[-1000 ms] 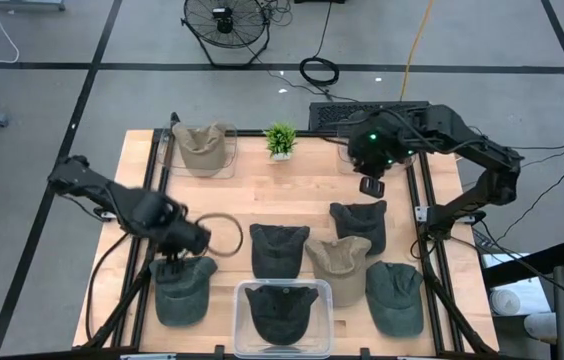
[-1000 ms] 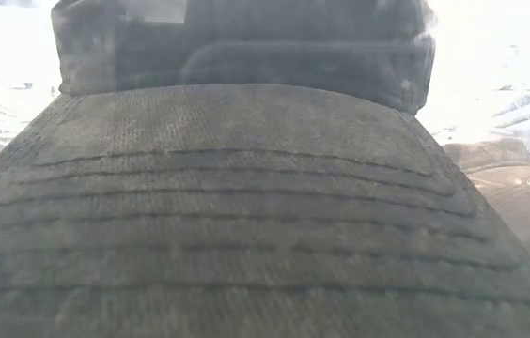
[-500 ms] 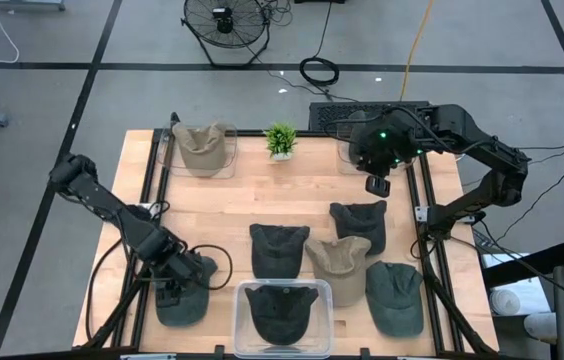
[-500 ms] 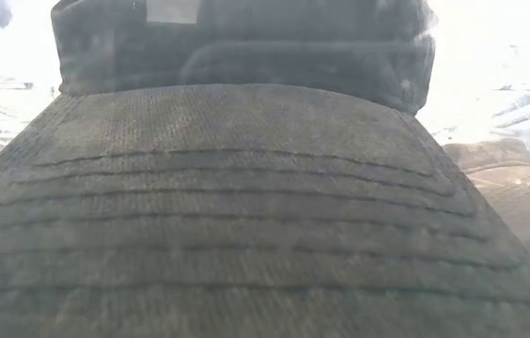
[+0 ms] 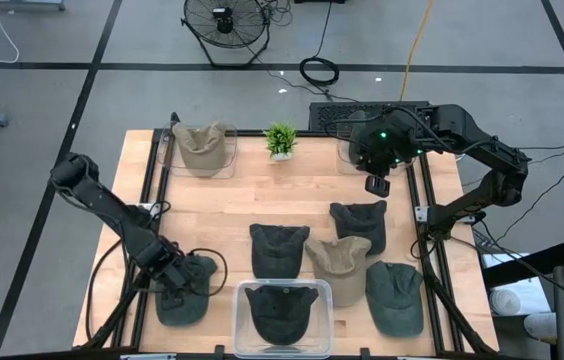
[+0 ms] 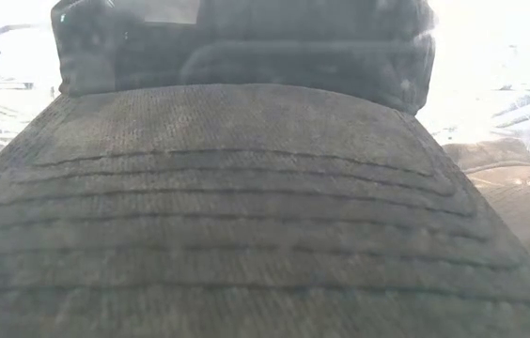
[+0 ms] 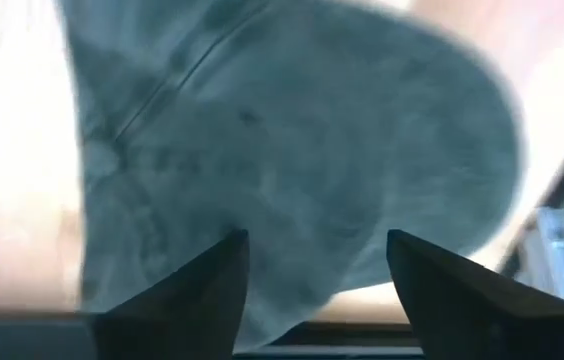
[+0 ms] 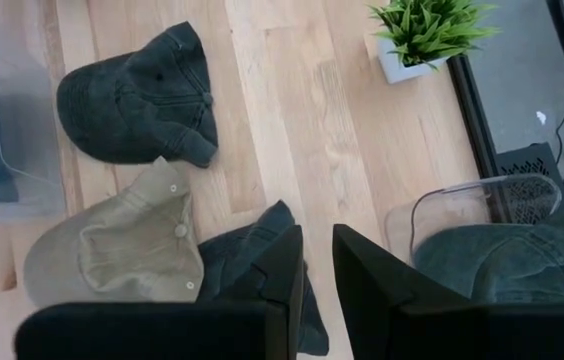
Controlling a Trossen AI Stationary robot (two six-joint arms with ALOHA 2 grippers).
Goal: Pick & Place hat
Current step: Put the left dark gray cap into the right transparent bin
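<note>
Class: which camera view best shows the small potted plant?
The right wrist view: the potted plant is close, leaves and white pot clear. The high view shows it small at the table's far edge. The low and left wrist views miss it.

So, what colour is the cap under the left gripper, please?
Dark green cap, clearest in the high view.

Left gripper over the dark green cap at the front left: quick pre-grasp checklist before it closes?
1. Left gripper fingers open: ok.
2. Dark green cap lies between and ahead of the fingers: ok.
3. Fingers touching the fabric: cannot tell.
4. Neighbouring clear bin apart from the left gripper: ok.
5. Right gripper parked at the far right, away from this cap: ok.
6. Low view usable for checking: not ok, a cap fills it.
</note>
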